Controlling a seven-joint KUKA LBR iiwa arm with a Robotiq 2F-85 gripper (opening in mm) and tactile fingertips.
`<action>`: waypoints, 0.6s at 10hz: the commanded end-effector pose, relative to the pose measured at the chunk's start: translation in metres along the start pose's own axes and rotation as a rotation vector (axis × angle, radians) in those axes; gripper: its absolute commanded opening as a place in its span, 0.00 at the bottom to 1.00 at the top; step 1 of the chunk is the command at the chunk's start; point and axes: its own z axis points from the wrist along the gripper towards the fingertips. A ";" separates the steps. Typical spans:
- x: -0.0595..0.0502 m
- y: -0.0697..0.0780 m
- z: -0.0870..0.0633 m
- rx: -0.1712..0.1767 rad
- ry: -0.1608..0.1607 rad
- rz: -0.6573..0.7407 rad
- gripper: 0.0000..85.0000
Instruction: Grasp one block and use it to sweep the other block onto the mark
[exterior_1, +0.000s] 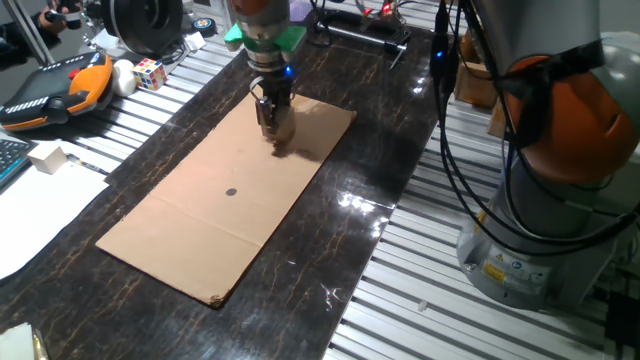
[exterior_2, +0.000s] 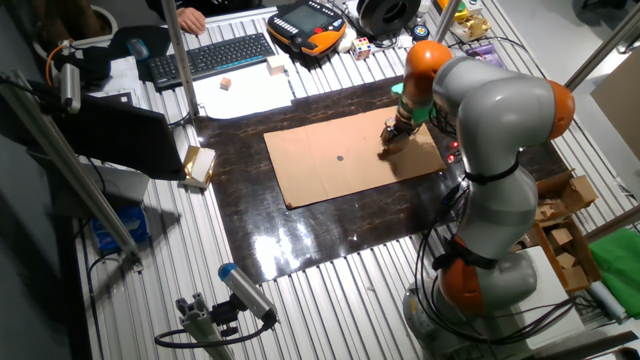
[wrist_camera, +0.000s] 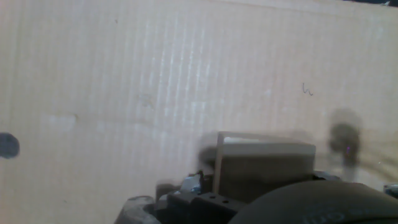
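Note:
The plain tan wooden cube (exterior_1: 283, 130) stands on the far end of the brown cardboard (exterior_1: 200, 225), right at my fingertips. My gripper (exterior_1: 275, 128) is a little above the cardboard and wide open, not shut on the cube. In the hand view the cube (wrist_camera: 264, 163) fills the lower middle, tight against the gripper body. The mark, a small dark grey dot (exterior_1: 231, 192), lies on the cardboard well short of the gripper; it shows in the other fixed view (exterior_2: 340, 157) and at the left edge of the hand view (wrist_camera: 7, 145). I see no second block on the cardboard.
A Rubik's cube (exterior_1: 150, 72) and an orange teach pendant (exterior_1: 55, 90) lie at the far left. A small pale wooden block (exterior_1: 47, 157) sits by white paper. A keyboard (exterior_2: 210, 58) lies beyond. The robot base (exterior_1: 560, 180) and cables stand to the right.

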 end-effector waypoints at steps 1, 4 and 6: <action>0.000 0.000 -0.001 0.004 0.002 -0.014 0.71; -0.002 0.002 -0.003 0.026 0.001 -0.035 0.52; -0.002 0.005 -0.008 0.011 0.013 -0.041 0.35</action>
